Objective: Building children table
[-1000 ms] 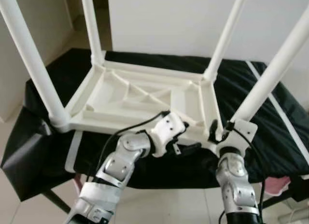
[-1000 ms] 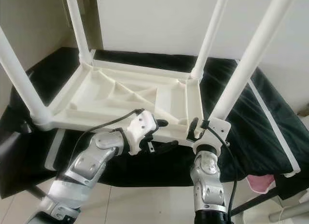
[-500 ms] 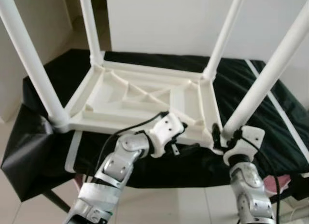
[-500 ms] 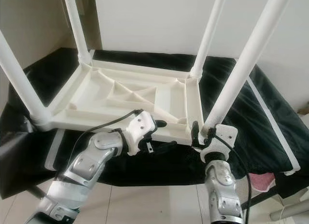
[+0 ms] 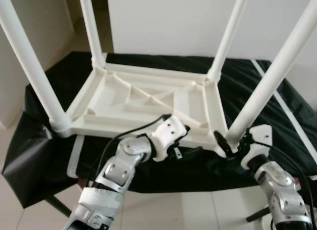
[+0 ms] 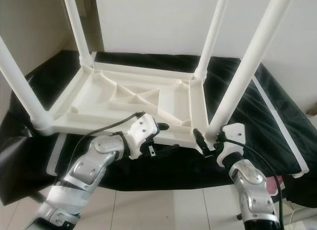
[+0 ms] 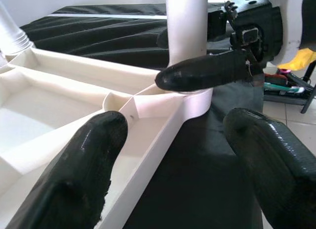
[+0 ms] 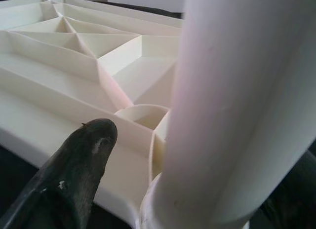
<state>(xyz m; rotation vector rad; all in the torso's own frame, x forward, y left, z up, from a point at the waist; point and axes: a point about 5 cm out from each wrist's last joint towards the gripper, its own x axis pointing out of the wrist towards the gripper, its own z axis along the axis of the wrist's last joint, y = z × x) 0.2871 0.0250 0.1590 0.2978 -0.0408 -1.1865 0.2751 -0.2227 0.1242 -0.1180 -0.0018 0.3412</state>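
A white plastic children's table (image 5: 148,98) lies upside down on a black-covered surface, its legs pointing up. My left gripper (image 5: 193,139) is open at the near rim (image 7: 153,140), with one finger on the inner side of the rim and one on the outer side. My right gripper (image 5: 232,141) sits at the base of the near right leg (image 5: 270,86). It has a finger on each side of the leg (image 8: 237,100). The right wrist view shows a gap between one finger (image 8: 74,174) and the leg. The left wrist view shows a finger of the right gripper (image 7: 207,76) lying across the leg's collar.
The black cloth (image 5: 257,76) covers a low table that the white table only partly fills. A white wall stands behind. Pale tiled floor (image 5: 163,210) lies below my arms. Something pink (image 6: 277,183) and small clutter sit on the floor at the lower right.
My right arm has swung out to the right while its gripper stayed around the base of the near right leg. The left gripper has stayed at the rim.
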